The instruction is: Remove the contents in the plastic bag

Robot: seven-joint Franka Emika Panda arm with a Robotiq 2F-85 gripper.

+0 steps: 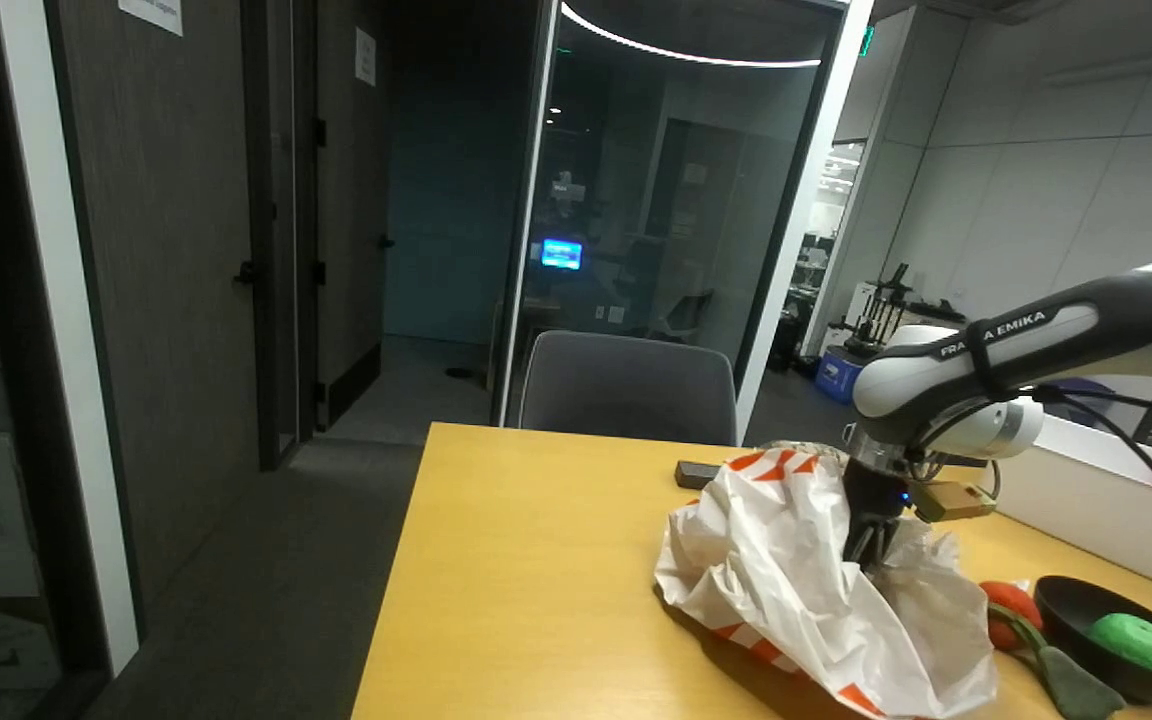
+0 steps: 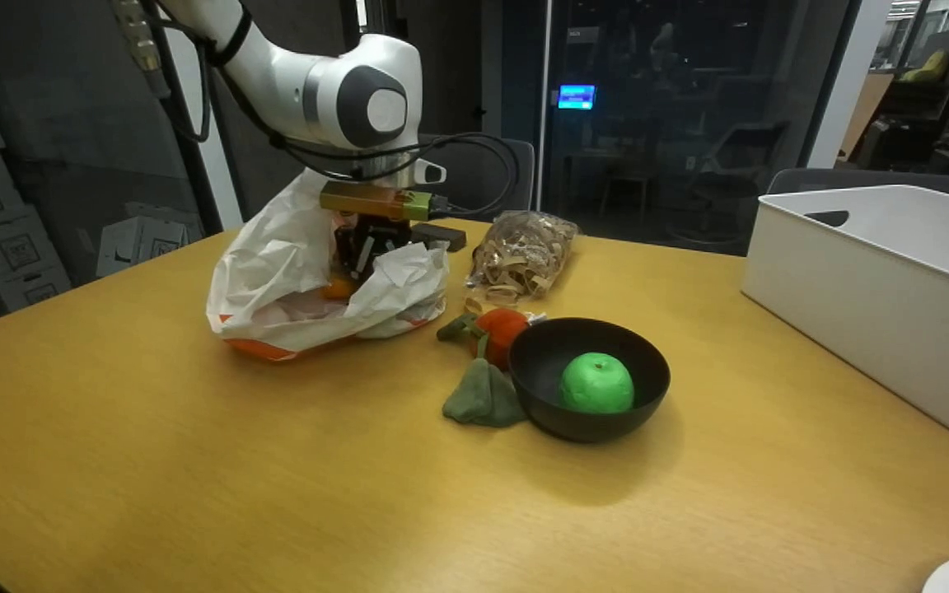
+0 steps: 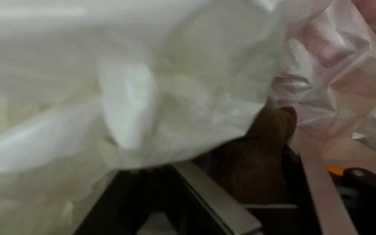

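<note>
1. White bag (image 1: 786,585): biggest risk. Sits well in from the bench's (image 2: 277,478) far-left corner, its sides rising on both sides of the gripper (image 1: 869,552). Snagged folds could bring the whole bag up on a lift.
2. Gripper: down in the bag mouth. Fingers (image 3: 218,199) apart, brown lump (image 3: 262,169) between; can't tell if they're pinching it. Loose bag hangs over one finger, so closing may catch it.
3. Brown lump: in bag, mostly hidden. Could slip if held off-centre.
4. Orange thing (image 2: 339,288): looks like contents, just under gripper. A low push could bury it.
5. Bench room: most runs from bag to near edge, some toward left edge. I'd unload there.
6. White bin (image 2: 870,305): right, near far edge. Tall wall limits swing.
7. Bowl (image 2: 536,409), green fruit (image 2: 596,384) inside, red toy (image 2: 497,331) just beside. Dragging right bumps them.
8. Dark block (image 2: 439,235): near far edge. Pushing back could knock it off.
</note>
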